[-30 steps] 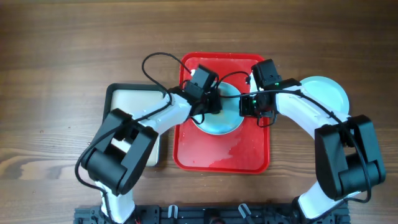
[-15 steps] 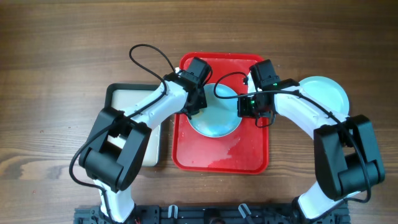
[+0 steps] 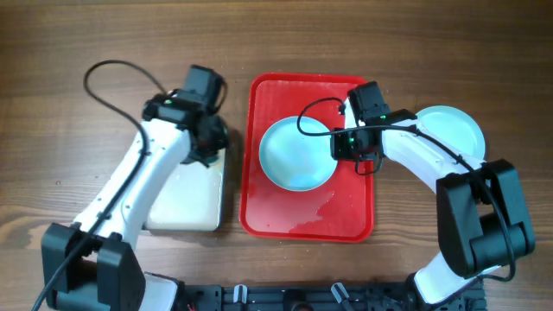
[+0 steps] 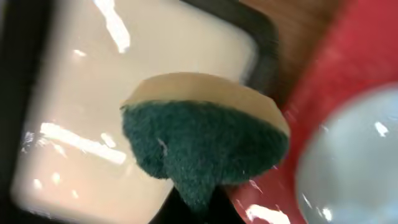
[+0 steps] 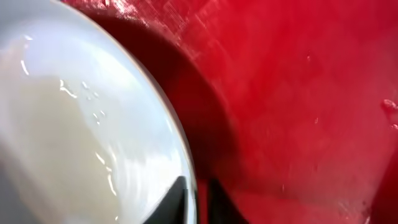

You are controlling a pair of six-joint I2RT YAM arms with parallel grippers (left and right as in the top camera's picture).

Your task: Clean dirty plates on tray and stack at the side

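Observation:
A pale blue plate [image 3: 296, 153] sits on the red tray [image 3: 346, 216]. My right gripper [image 3: 342, 147] is slightly open and closing around that plate's right rim; in the right wrist view the rim [image 5: 186, 162] runs between the fingertips [image 5: 198, 200] and the plate is tipped up off the tray floor. My left gripper [image 3: 207, 147] is over the right edge of the cream tray [image 3: 186, 203], shut on a green-and-yellow sponge [image 4: 205, 140]. Another pale plate [image 3: 454, 130] lies on the table at the right.
The black-rimmed cream tray [image 4: 93, 93] lies left of the red tray, their edges nearly touching. The red tray floor is wet and shiny. Black cables loop above both arms. A rail runs along the table's front edge.
My left gripper has left the plate and moved left with the sponge, from over the red tray to over the cream tray. The right gripper has stayed on the plate's rim.

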